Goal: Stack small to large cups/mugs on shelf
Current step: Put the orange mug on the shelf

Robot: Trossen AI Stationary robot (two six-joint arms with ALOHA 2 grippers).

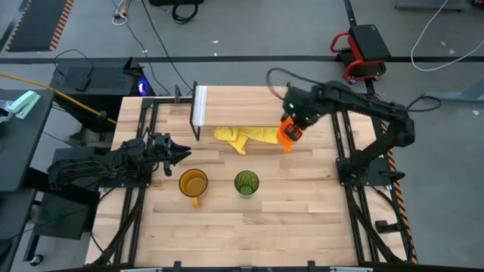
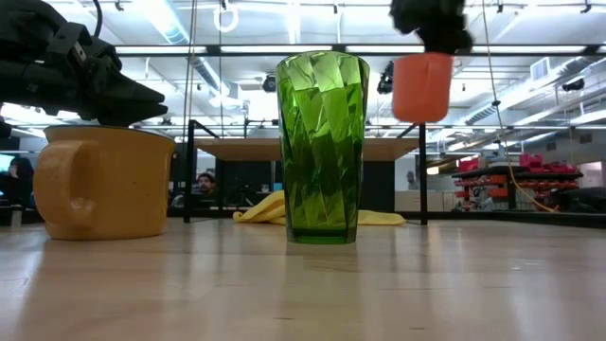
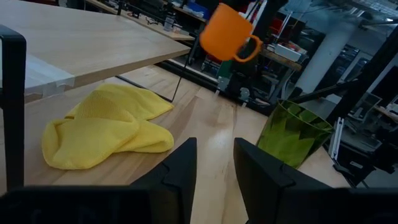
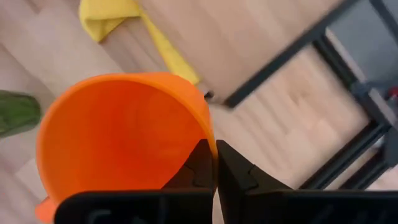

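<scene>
Your light-wood desk (image 1: 295,219) carries the amber mug (image 1: 193,183), the green tumbler (image 1: 246,183) beside it, a yellow cloth (image 1: 243,137), and the black-legged shelf (image 1: 249,106).

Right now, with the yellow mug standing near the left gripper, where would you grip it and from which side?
Grip the rim of the yellow mug from above, one finger inside the wall. It stands upright with its mouth open, and the left gripper hovers close. Its handle points toward the table's front edge, so pinch the rim away from it.
</scene>
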